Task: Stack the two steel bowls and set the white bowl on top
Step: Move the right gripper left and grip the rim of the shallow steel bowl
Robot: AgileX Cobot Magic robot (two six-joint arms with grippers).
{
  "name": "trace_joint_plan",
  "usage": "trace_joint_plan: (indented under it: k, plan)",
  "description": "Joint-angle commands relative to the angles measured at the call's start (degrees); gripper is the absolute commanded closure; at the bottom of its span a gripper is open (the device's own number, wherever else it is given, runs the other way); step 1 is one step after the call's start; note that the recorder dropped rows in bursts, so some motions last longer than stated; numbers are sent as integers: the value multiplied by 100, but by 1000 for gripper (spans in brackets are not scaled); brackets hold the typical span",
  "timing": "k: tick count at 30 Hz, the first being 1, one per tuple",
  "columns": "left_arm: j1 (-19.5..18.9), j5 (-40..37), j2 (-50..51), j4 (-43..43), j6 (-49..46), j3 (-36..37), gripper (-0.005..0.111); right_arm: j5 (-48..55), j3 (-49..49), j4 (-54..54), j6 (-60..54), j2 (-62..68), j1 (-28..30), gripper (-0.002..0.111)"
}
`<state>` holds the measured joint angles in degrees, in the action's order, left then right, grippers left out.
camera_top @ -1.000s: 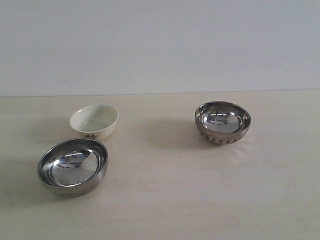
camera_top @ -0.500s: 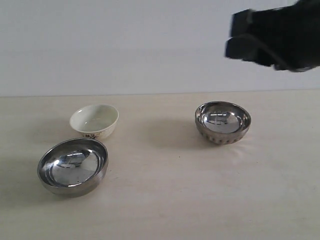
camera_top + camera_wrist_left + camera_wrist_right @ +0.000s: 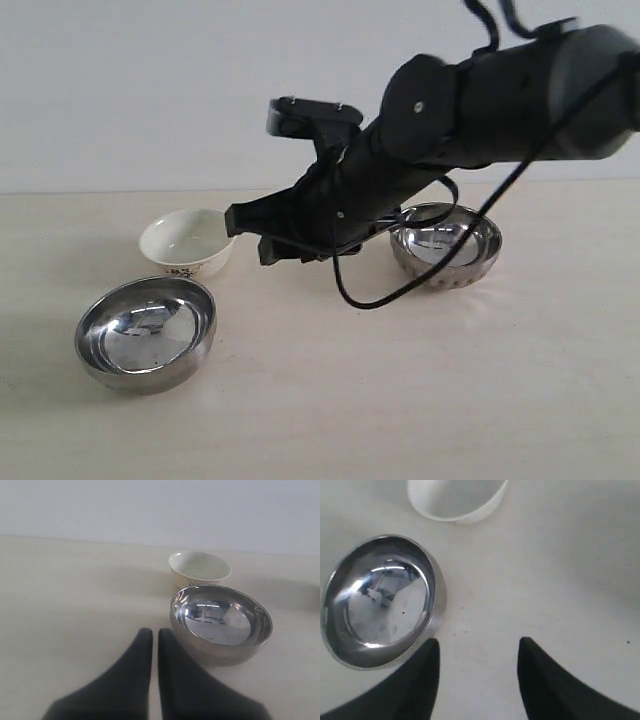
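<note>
The wide smooth steel bowl (image 3: 147, 332) sits at the front left of the table. Just behind it stands the cream-white bowl (image 3: 185, 240). The smaller ribbed steel bowl (image 3: 455, 250) sits at the right, partly covered by my right arm. My right gripper (image 3: 250, 235) has reached across the middle and hovers open beside the white bowl. In the right wrist view this gripper (image 3: 477, 647) is empty, with the wide steel bowl (image 3: 377, 600) and the white bowl (image 3: 455, 497) beyond it. My left gripper (image 3: 154, 632) is shut and empty, held back from the wide steel bowl (image 3: 220, 622) and white bowl (image 3: 200, 567).
The bowls rest on a pale wooden table (image 3: 400, 400) with a plain light wall behind. A black cable (image 3: 400, 295) hangs from the right arm, looping low in front of the ribbed bowl.
The right arm has swung in from the upper right and down across the middle. Its open gripper now sits beside the white bowl. The three bowls have not moved.
</note>
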<state>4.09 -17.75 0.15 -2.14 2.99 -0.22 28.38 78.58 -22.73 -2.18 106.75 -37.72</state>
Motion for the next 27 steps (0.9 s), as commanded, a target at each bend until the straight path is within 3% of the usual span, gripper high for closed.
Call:
trace_joint_plan:
  k: [1, 14, 27]
  plan:
    - [-15, 16, -15, 10, 5, 22, 103, 316, 591, 56, 56, 625, -116, 56]
    - [-15, 16, -15, 10, 5, 22, 103, 433, 1886, 474, 671, 1656, -693, 56]
    - [-15, 16, -15, 10, 5, 22, 103, 553, 1980, 1109, 1022, 2055, -749, 56]
